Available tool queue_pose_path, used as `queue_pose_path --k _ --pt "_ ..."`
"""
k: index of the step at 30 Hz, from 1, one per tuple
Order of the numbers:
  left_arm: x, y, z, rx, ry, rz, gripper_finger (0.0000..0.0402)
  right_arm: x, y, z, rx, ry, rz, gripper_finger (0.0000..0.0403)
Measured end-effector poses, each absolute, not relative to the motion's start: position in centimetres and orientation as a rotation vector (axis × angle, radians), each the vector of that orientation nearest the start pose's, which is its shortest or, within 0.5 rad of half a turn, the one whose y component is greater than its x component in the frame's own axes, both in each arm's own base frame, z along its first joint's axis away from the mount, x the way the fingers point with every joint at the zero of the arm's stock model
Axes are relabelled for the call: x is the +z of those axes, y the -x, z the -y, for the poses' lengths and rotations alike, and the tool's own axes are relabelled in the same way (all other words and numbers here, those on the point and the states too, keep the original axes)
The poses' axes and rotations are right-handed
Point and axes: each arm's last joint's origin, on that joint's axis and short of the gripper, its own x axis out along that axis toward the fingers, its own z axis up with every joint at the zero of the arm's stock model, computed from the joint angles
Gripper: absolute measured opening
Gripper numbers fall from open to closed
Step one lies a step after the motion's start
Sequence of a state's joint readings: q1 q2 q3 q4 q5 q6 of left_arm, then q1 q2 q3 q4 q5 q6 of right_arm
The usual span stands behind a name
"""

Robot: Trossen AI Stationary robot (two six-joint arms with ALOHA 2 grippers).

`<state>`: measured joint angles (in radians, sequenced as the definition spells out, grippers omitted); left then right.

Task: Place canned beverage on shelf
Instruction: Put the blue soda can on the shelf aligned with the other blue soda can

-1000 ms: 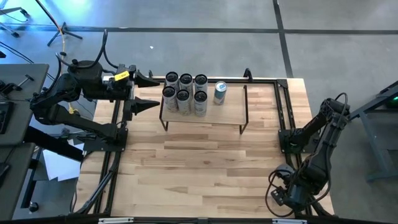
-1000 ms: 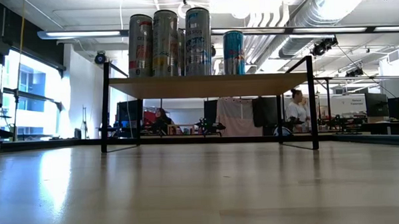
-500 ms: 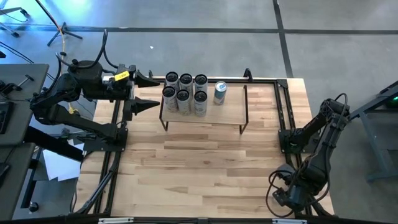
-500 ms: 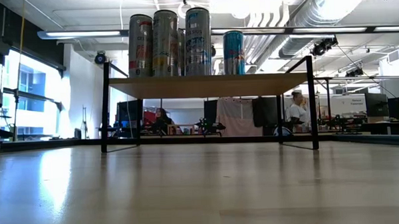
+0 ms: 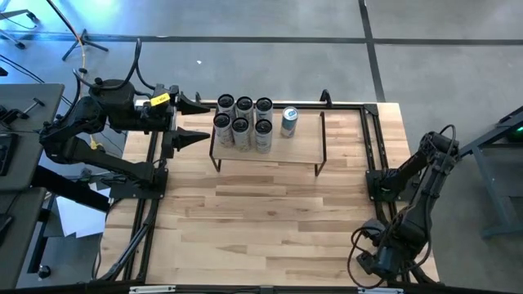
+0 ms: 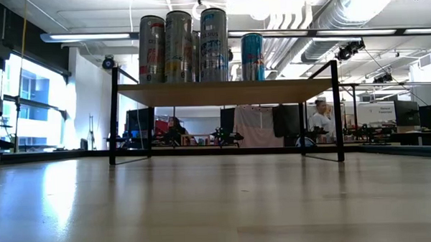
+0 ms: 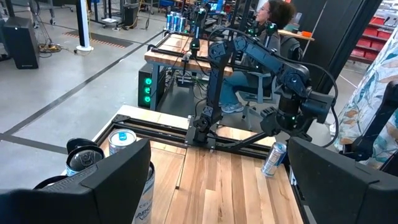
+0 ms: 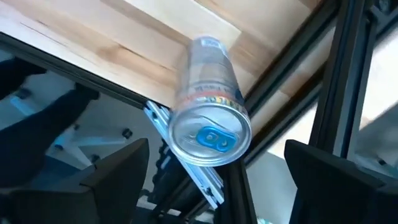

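Note:
A silver beverage can [image 8: 208, 134] stands upright on its base at the table's near right corner, beside the black rail; it also shows in the left wrist view [image 7: 273, 158]. My right gripper [image 8: 217, 149] hangs open above it, pointing down, one finger on either side of the can and neither touching it. In the high view the right arm [image 5: 372, 261] hides the can. The shelf [image 5: 265, 147] stands at the far middle with several cans [image 5: 243, 122] on its wood top. My left gripper [image 5: 198, 121] waits open, level, just left of the shelf.
A black rail frame [image 5: 372, 147] with cables runs along the table's sides. Bare wood [image 5: 261, 220] lies between the shelf and the near edge. The shelf's right half [image 5: 306, 143] carries one can. A person [image 6: 319, 117] shows in the room beyond.

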<state>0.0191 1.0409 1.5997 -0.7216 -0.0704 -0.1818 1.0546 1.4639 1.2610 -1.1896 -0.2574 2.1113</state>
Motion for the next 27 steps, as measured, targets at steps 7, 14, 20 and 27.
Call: queue_pose_path --k 7,14,20,27 --pt "49.6 -15.8 -0.5 0.104 0.177 -0.154 0.0351 27.0 -13.0 -24.4 -0.66 -0.995 -1.679 0.036" --pt "49.6 -15.8 -0.5 0.104 0.177 -0.154 0.0351 25.0 -13.3 -25.4 -0.751 -0.919 -1.774 0.036" --pt "49.6 -15.8 -0.5 0.104 0.177 -0.154 0.0351 24.8 -13.7 -25.2 -0.772 -0.932 -1.708 0.0354" --pt "49.6 -15.8 -0.5 0.104 0.177 -0.154 0.0351 24.8 -13.6 -25.1 -0.807 -0.936 -1.703 0.0316"
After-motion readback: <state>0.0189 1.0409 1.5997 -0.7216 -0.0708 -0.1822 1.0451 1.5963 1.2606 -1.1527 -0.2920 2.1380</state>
